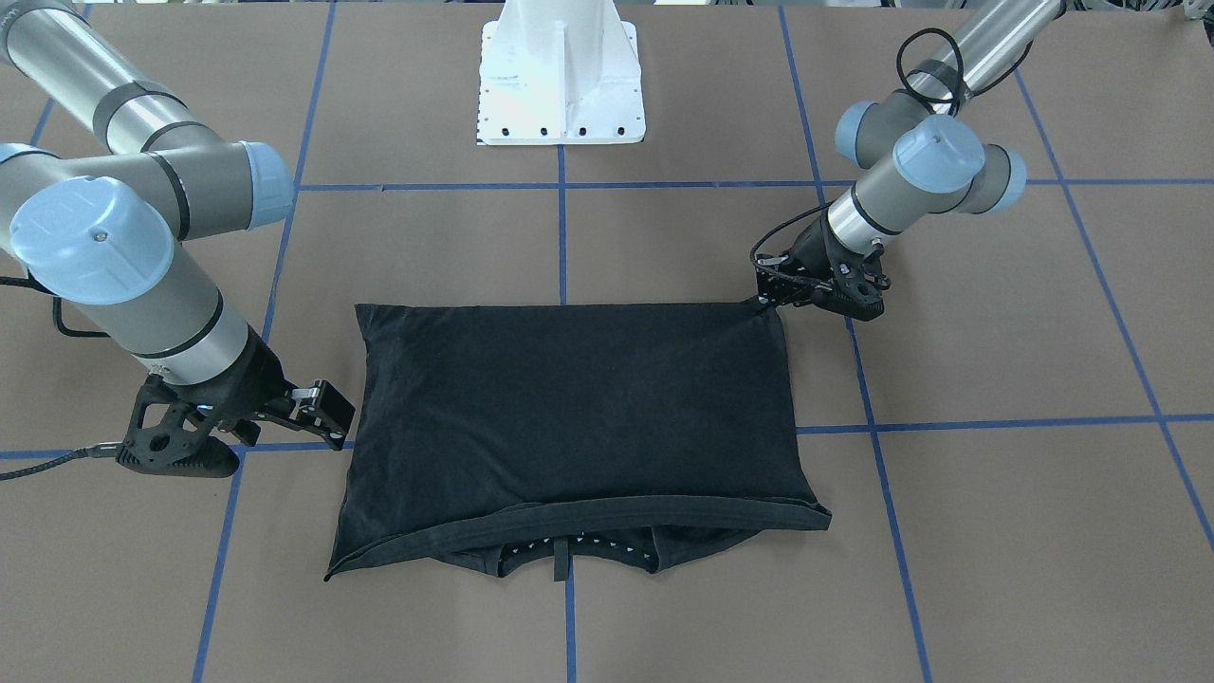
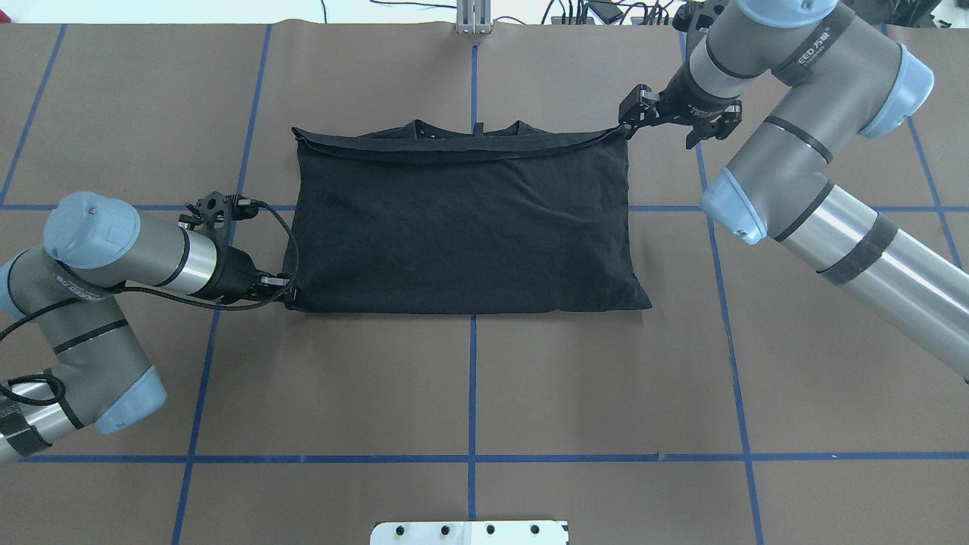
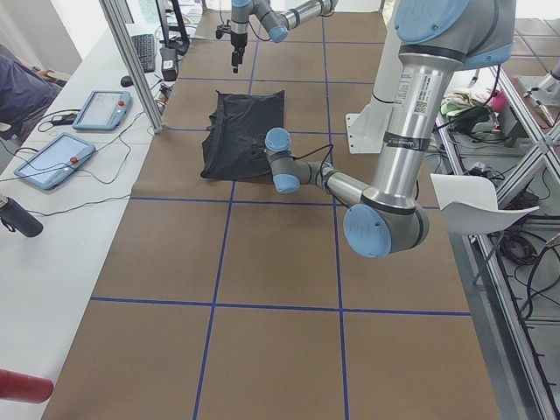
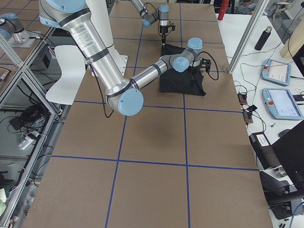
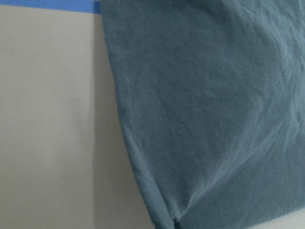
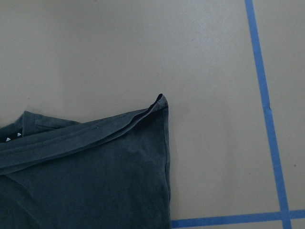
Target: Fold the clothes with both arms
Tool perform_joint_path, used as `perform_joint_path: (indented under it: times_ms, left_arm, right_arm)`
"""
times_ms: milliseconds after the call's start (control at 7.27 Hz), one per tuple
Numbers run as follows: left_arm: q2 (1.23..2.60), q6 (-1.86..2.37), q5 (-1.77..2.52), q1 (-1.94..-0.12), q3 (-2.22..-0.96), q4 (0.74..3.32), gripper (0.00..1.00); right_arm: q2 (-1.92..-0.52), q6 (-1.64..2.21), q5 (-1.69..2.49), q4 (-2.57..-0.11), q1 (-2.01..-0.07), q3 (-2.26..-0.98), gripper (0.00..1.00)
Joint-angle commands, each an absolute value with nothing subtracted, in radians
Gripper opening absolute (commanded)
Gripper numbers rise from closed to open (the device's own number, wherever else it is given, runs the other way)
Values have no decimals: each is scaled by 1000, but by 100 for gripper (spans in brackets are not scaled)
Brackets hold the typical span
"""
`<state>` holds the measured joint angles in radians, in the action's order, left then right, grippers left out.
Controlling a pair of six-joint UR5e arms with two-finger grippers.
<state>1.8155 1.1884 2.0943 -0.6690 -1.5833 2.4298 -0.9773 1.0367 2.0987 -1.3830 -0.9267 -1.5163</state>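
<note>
Black T-shirt [image 2: 462,227]: folded into a rectangle, plain side up, laid flat on brown paper [image 2: 469,378] between the two grippers.
Left gripper [image 2: 283,291]: clenched on one corner of the T-shirt, with the cloth spread out ahead of its fingertips.
Right gripper [image 2: 633,113]: released, jaws apart. The collar-side corner is seen just beside its tips, free of them.
Collar [image 2: 473,130]: partly covered by the folded hem, along the edge nearest the right gripper.

T-shirt [image 1: 569,408] plain black (white dots inside collar), table [image 1: 996,531] brown with blue grid lines, pedestal [image 1: 561,85] white, left arm [image 1: 1001,33] and right arm [image 1: 85,66] silver-grey, light-blue caps.
</note>
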Motion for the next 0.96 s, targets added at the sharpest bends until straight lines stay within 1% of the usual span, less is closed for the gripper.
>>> perform_joint_path:
  times_ms: [0, 275, 413, 550, 825]
  left_arm:
    - [1809, 1067, 2092, -728, -1559, 2415, 0]
    - [1833, 912, 2089, -828, -1459, 2387, 0]
    - [1894, 852, 2088, -883, -1368, 2387, 0]
    - [1976, 806, 2085, -922, -1248, 2387, 0]
    - [2191, 721, 2083, -983, -978, 2388, 0]
  right_arm:
    - [-974, 1040, 2095, -1382, -910, -1528, 100]
    - [-968, 1040, 2094, -1384, -907, -1528, 100]
    - [-963, 1040, 2088, -1384, -901, -1529, 100]
    - [-962, 1040, 2088, -1384, -896, -1529, 100]
    - [-959, 1042, 2086, -1384, -888, -1535, 100]
